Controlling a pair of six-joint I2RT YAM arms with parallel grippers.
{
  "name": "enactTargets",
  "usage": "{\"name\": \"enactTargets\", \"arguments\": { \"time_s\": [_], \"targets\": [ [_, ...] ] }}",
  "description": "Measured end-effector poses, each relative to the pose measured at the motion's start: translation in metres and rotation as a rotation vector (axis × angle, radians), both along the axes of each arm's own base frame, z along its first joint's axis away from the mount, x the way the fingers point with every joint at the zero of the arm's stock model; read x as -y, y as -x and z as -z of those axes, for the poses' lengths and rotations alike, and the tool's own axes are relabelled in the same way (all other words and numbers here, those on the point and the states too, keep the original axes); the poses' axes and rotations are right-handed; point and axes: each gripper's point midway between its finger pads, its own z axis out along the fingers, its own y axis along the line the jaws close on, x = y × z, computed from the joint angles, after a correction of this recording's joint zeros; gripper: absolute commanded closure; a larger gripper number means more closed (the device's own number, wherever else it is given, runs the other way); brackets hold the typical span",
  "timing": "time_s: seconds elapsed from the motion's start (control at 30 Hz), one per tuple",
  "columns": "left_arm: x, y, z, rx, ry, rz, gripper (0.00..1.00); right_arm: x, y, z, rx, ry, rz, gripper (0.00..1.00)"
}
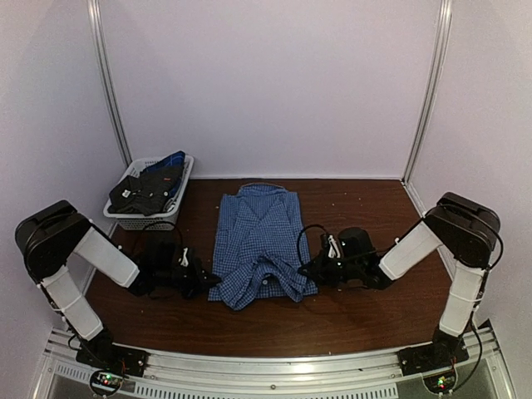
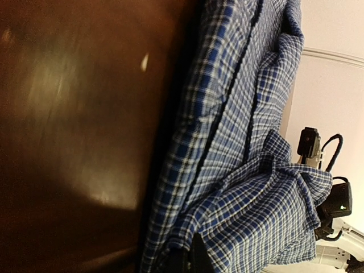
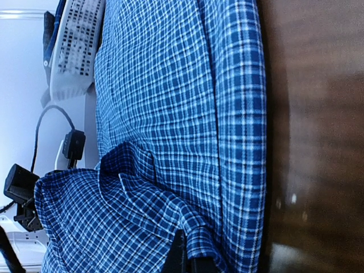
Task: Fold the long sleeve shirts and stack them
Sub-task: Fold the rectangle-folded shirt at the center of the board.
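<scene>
One long sleeve shirt [image 1: 262, 233], blue-and-white checked, lies lengthwise in the middle of the brown table [image 1: 366, 208], collar toward the back wall. Its near hem is bunched up and turned over onto the body. My left gripper [image 1: 204, 279] sits low at the shirt's near left corner, shut on the hem fabric. My right gripper [image 1: 306, 268] sits at the near right corner, also shut on the hem. In the left wrist view the shirt [image 2: 239, 114] rises in a fold from the gripper [image 2: 196, 259]. The right wrist view shows the shirt [image 3: 165, 96] pinched at the gripper [image 3: 190, 263].
A white lattice basket [image 1: 131, 219] stands at the back left, holding dark garments [image 1: 150, 187]; the basket [image 3: 77, 45] also shows in the right wrist view. Pale walls with metal posts enclose the table on three sides. Bare brown wood lies right of the shirt.
</scene>
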Motion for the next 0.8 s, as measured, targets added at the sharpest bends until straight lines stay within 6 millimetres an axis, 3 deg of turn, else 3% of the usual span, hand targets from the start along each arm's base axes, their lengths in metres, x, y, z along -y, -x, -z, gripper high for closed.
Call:
{"name": "enactTargets", "arguments": {
  "time_s": [0.17,0.33,0.5,0.67,0.8],
  "targets": [
    [0.000,0.027,-0.003,-0.027,-0.021,0.021,1.00,0.005,0.033,-0.002,-0.031,0.008,-0.020,1.00],
    [-0.003,0.025,-0.013,-0.007,-0.061,0.017,0.94,0.006,0.032,-0.006,-0.038,0.037,-0.018,0.89],
    [0.000,0.009,-0.024,0.050,-0.107,0.029,0.54,0.010,0.023,-0.009,-0.035,0.054,-0.004,0.63],
    [0.000,-0.003,-0.032,0.094,-0.155,0.049,0.35,0.015,0.017,-0.015,-0.026,0.063,0.008,0.46],
    [0.000,-0.011,-0.038,0.129,-0.191,0.068,0.27,0.016,0.015,-0.024,-0.003,0.071,0.004,0.37]
  ]
}}
